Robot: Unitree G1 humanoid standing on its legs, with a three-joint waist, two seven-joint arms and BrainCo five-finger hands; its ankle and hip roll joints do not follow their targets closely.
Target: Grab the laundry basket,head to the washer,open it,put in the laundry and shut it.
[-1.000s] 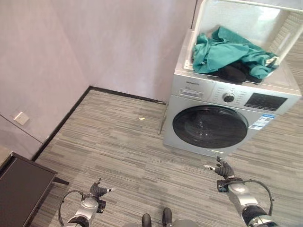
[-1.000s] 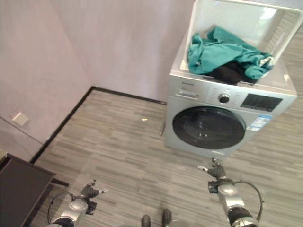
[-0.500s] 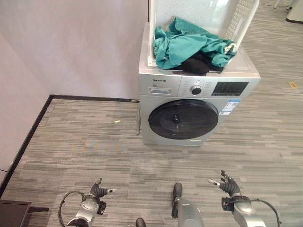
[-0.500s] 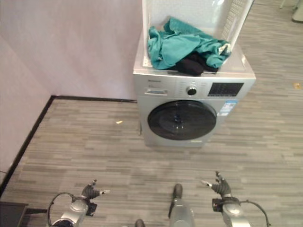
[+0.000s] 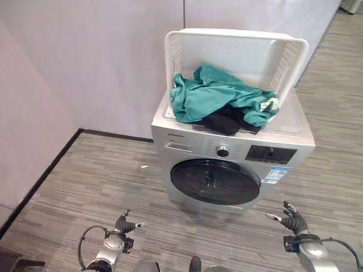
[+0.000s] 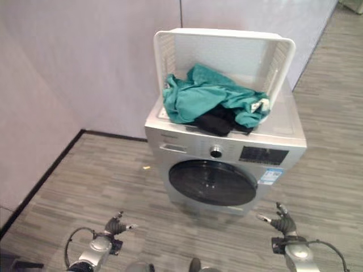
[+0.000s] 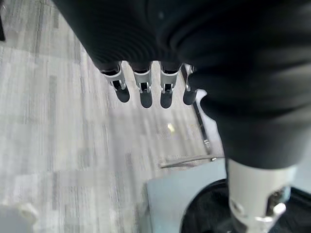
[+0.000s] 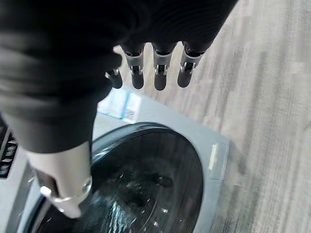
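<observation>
Both hands empty, low in front of me: left hand [image 5: 123, 225] and right hand [image 5: 292, 217] with fingers relaxed, spread, gripping nothing. Wood-pattern floor [image 5: 102, 181] between me and washer clear as far as I see; small yellowish scrap [image 5: 144, 166] lies off to left. Washer [image 5: 227, 170] ahead, round dark door [image 5: 215, 181] closed. White laundry basket [image 5: 238, 56] sits on washer top, teal clothes [image 5: 210, 99] and dark garment [image 5: 224, 122] spilling out. My read: basket delivered; door opening, loading, shutting remain.

no print is legible: the washer [image 5: 227, 170] carries a small mark and a blue sticker [image 5: 274, 175], both unreadable.
</observation>
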